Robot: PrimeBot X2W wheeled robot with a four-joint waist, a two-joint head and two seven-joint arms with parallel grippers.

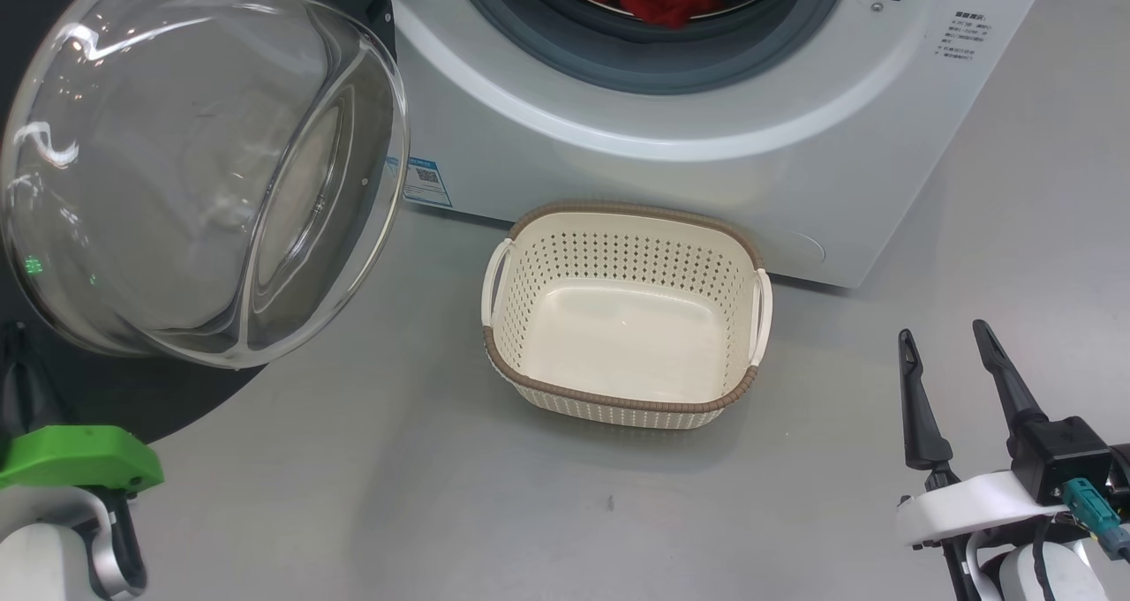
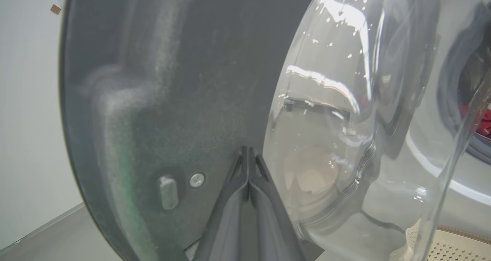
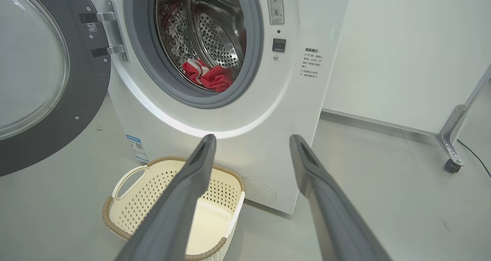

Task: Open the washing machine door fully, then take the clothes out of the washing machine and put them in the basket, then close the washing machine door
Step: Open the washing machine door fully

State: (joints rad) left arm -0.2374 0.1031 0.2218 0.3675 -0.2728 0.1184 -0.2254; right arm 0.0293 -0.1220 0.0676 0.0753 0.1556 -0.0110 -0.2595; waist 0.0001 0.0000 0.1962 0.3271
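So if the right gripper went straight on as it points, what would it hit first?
The right gripper would probably meet the washing machine, on its white front below the drum opening, passing to the right of the basket; depth unclear.

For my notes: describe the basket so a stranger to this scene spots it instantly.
Find the white washing machine with its round door swung open. On the grey floor just before its front stands the basket: small, cream, perforated, empty, marked by a brown woven-look rim and white side handles.
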